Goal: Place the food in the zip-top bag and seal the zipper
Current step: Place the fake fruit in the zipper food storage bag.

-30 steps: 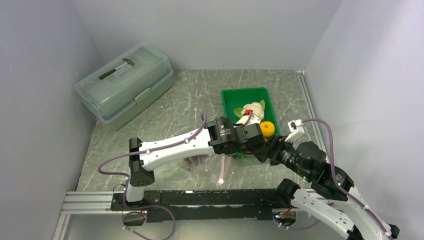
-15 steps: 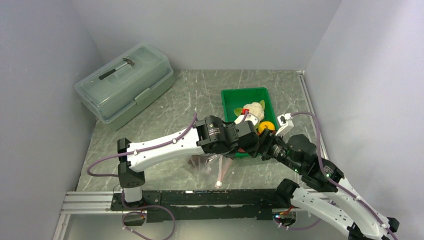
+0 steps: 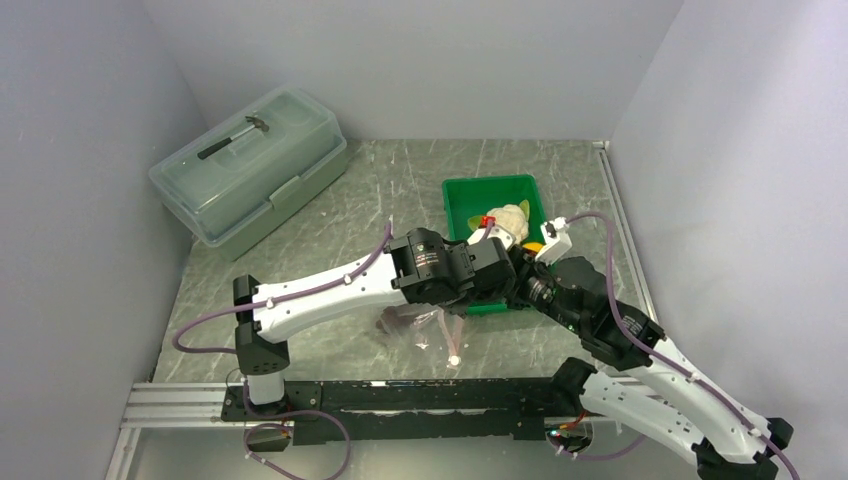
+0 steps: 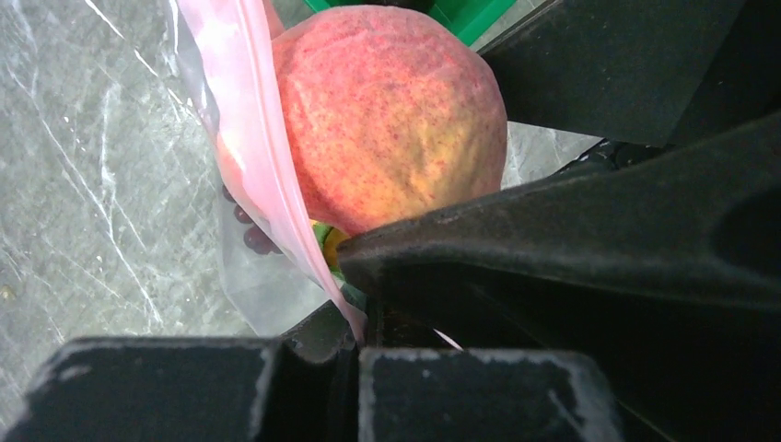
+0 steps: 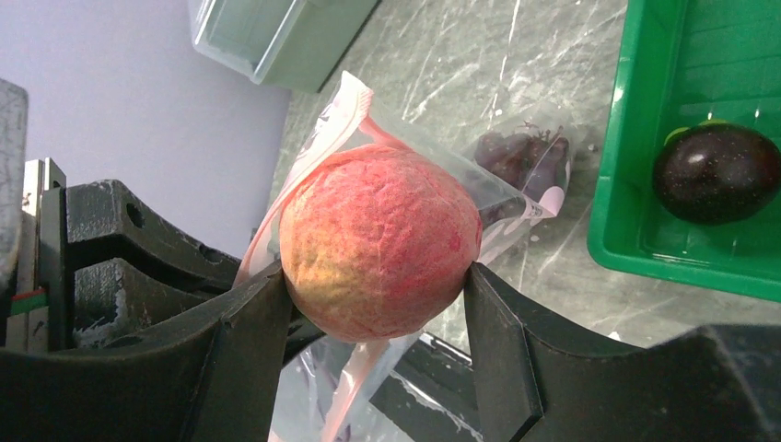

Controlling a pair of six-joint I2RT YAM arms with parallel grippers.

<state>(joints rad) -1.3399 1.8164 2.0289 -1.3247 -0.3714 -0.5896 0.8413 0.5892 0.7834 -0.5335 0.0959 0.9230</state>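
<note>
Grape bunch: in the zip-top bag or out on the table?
In. The right wrist view shows the grape bunch behind the zip-top bag's clear plastic, inside its outline.

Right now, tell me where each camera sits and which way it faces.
Top: fixed above, behind the bases, facing down at table and green tray; left arm, right arm show.
Left wrist: faces down past left claw pinching bag.
Right wrist: faces along right claw gripping peach.
Both wrists share peach, bag.

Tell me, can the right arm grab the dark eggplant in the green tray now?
Probably not yet: the right gripper is full, clamped on the peach. The eggplant itself lies uncovered in the tray.
</note>
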